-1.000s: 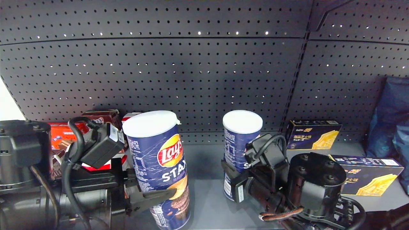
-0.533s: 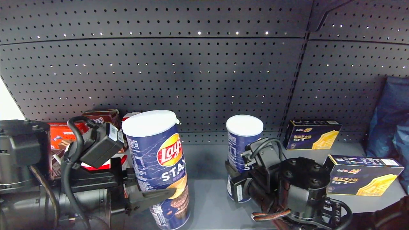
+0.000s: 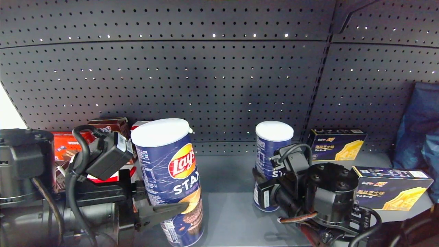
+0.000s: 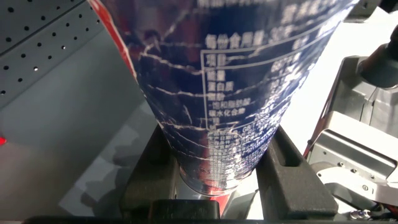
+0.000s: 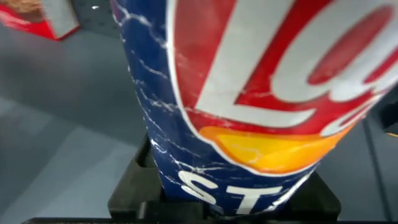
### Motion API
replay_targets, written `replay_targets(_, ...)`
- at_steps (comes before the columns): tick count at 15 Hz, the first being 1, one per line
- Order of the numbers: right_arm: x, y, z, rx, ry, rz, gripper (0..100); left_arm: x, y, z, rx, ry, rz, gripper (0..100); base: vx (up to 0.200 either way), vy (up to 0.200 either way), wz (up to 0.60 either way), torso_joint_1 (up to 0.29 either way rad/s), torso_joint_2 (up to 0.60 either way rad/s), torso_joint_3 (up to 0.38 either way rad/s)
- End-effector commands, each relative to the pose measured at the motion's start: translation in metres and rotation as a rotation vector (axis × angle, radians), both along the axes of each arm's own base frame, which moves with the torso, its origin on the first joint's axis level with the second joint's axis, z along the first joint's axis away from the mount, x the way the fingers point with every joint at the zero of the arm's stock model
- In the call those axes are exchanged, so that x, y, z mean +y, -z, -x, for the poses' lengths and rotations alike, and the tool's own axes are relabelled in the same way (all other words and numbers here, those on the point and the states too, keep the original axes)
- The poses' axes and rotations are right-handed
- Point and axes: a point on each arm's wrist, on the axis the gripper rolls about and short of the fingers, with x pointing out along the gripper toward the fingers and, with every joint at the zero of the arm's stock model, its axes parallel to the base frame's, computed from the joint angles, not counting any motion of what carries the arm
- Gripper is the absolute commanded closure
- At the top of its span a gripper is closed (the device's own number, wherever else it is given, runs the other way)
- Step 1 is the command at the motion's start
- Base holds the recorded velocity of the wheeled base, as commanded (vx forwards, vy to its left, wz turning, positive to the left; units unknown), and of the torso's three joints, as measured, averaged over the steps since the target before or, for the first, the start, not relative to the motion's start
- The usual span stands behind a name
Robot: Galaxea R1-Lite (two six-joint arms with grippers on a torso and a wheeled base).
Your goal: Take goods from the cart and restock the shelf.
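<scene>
Placement on the shelf [image 3: 226,209] is in hand, we judge. The left gripper's [image 3: 168,211] fingers grasp the near chip can [image 3: 171,171], well clear of the pegboard [image 3: 205,85]. The right gripper's [image 3: 265,195] fingers grasp the far chip can [image 3: 272,147], nearer the pegboard. Next we would release the far can. Yellow-printed boxes [image 3: 337,149] along the pegboard limit room.

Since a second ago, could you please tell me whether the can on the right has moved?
Yes: the right can has shifted rightward, toward the rear yellow-and-black box.
</scene>
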Motion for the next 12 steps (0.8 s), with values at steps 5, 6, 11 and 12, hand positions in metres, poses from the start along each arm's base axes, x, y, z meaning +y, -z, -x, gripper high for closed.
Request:
replay_targets(5, -0.008, 0.003, 0.005, 0.017, 0.005, 0.010, 0, 0.000, 0.000, 0.000, 0.000, 0.001, 0.000, 100, 0.000, 0.000, 0.00, 0.000, 0.00, 0.000)
replay_targets(6, -0.008, 0.002, 0.006, 0.013, 0.003, 0.006, 0, 0.000, 0.000, 0.000, 0.001, 0.001, -0.001, 100, 0.000, 0.000, 0.00, 0.000, 0.00, 0.000)
replay_targets(11, -0.027, -0.003, 0.034, 0.021, -0.043, 0.007, 0, 0.000, 0.000, 0.000, 0.000, 0.001, 0.000, 100, 0.000, 0.000, 0.00, 0.000, 0.00, 0.000)
replay_targets(12, -0.033, -0.001, 0.041, 0.031, -0.052, 0.009, 0, -0.001, 0.000, 0.000, -0.001, 0.002, 0.001, 100, 0.000, 0.000, 0.00, 0.000, 0.00, 0.000)
